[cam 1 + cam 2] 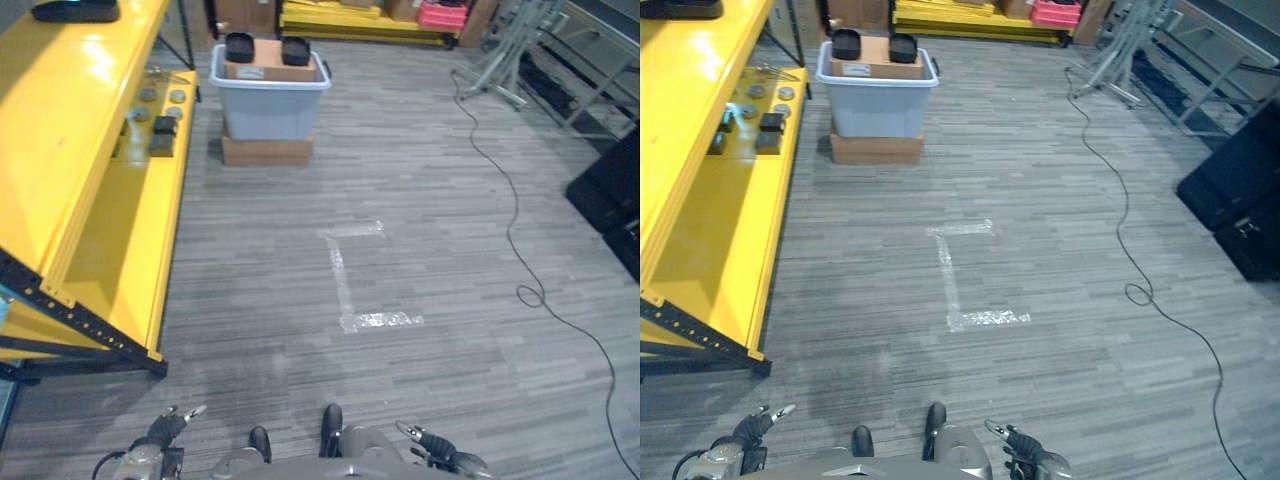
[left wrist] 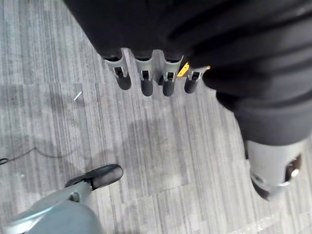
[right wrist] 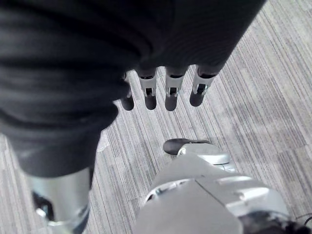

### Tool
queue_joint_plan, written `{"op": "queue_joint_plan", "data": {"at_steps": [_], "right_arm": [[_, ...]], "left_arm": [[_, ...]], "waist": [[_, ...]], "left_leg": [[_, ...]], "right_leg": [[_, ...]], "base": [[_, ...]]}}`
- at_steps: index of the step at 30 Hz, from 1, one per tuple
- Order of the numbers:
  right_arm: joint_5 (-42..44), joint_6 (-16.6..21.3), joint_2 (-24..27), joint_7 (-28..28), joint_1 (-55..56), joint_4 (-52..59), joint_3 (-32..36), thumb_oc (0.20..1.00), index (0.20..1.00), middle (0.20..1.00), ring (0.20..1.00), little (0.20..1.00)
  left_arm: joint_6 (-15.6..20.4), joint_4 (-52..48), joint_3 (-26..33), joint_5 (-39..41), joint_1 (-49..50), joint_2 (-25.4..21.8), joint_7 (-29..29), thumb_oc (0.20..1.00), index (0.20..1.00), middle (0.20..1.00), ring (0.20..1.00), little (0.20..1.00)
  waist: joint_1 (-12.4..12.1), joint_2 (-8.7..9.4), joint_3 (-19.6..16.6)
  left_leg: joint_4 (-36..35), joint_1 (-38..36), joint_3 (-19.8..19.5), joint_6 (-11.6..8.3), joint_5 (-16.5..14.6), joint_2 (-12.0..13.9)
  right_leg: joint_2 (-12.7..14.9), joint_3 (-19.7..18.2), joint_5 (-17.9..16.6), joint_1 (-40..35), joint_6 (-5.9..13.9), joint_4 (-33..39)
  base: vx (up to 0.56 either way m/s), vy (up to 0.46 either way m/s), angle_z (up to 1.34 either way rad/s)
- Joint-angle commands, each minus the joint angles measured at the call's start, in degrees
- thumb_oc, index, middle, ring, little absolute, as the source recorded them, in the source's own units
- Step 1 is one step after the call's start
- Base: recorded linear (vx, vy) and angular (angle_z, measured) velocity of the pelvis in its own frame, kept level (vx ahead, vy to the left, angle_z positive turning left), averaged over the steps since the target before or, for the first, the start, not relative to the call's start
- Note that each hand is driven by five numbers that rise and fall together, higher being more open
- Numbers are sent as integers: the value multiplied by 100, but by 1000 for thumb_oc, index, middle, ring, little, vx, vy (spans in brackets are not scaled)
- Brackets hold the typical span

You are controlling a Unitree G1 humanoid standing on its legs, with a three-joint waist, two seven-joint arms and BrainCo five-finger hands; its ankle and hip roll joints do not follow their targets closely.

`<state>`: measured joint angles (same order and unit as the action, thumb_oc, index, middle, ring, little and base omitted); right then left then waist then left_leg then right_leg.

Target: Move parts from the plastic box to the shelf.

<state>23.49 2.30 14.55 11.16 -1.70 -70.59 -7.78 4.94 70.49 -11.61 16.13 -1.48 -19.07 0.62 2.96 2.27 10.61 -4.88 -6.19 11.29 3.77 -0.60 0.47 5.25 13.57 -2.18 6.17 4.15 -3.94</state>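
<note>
The plastic box, grey with a pale rim, is standing on the floor well ahead of the robot, resting on a flat cardboard base. Inside it a brown carton is sitting, and two black parts are perched on top of the carton, one at each end. The yellow shelf is running along the robot's left side, its far end just beside the box. On the shelf's lower board several small parts are lying: dark blocks and round grey discs near the far end. A dark flat object is sitting on the upper board.

White tape marks are forming a bracket shape on the floor between the robot and the box. A black cable is trailing across the floor to the right, past a black case at the right edge.

The left hand is hanging low at the robot's left side, fingers straight and relaxed, grasping nothing. The right hand is hanging low at the right side, fingers likewise extended and loose, holding nothing. Both hands are well apart from the box and the shelf
</note>
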Motion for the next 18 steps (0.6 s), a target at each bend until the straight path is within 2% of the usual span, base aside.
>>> {"op": "queue_joint_plan", "data": {"at_steps": [1, 2, 5, 9, 12, 14, 15, 18], "right_arm": [[-87, -154, 159, -264, -19, -364, -144, 1000, 1000, 1000, 1000, 1000], [-67, -185, 153, -271, -9, -373, -145, 1000, 1000, 1000, 1000, 1000], [-132, -306, 137, -290, 79, -454, -153, 1000, 1000, 1000, 1000, 1000], [-180, -341, 139, -438, 95, -493, -137, 1000, 1000, 1000, 1000, 1000], [-236, -314, 211, -454, 39, -474, -144, 1000, 1000, 1000, 1000, 1000], [-332, -301, 298, -419, 0, -405, -148, 1000, 1000, 1000, 1000, 1000], [-375, -298, 325, -435, -9, -389, -146, 1000, 1000, 1000, 1000, 1000], [-437, -299, 384, -463, -50, -388, -155, 1000, 1000, 1000, 1000, 1000]], "left_arm": [[-104, 217, -124, -3, -177, 160, -140, 1000, 1000, 1000, 1000, 1000], [-97, 225, -135, 28, -184, 168, -152, 1000, 1000, 1000, 1000, 1000], [-87, 287, -132, 416, -268, 267, -200, 1000, 1000, 1000, 1000, 1000], [-189, 253, -94, 330, -363, 438, -81, 1000, 1000, 1000, 1000, 1000], [-214, 236, -139, 448, -406, 515, -102, 1000, 1000, 1000, 1000, 1000], [-223, 186, -96, 491, -383, 557, -110, 1000, 1000, 1000, 1000, 1000], [-242, 172, -80, 489, -373, 555, -103, 1000, 1000, 1000, 1000, 1000], [-291, 174, -61, 399, -340, 569, -101, 1000, 1000, 1000, 1000, 1000]], "waist": [[181, -138, -192], [204, -144, -192], [287, -175, -281], [263, -83, -377], [219, -11, -332], [132, 78, -262], [109, 82, -251], [33, 79, -224]], "left_leg": [[374, -70, -206, -67, -445, -142], [388, -74, -224, -59, -465, -143], [364, -115, -231, -98, -452, -93], [1166, 164, -161, -185, -565, 108], [2180, 614, -220, -247, -332, 262], [3217, 1199, -429, -286, -107, 291], [3369, 1355, -452, -293, -64, 312], [3135, 1458, -459, -292, 10, 285]], "right_leg": [[112, -501, -418, 166, 390, -45], [105, -545, -421, 185, 385, -44], [-64, -669, -339, -127, 211, 331], [-151, -745, -144, -490, -17, 459], [-176, -782, -35, -587, -181, 415], [-202, -930, 21, -746, -316, 434], [-221, -939, 30, -796, -335, 457], [-261, -963, 87, -899, -331, 475]], "base": [[141, -204, 2], [99, -139, 11], [153, -219, 29], [128, -220, 21], [105, -198, -7], [182, -192, -5], [184, -87, 8], [169, 5, -13]]}}
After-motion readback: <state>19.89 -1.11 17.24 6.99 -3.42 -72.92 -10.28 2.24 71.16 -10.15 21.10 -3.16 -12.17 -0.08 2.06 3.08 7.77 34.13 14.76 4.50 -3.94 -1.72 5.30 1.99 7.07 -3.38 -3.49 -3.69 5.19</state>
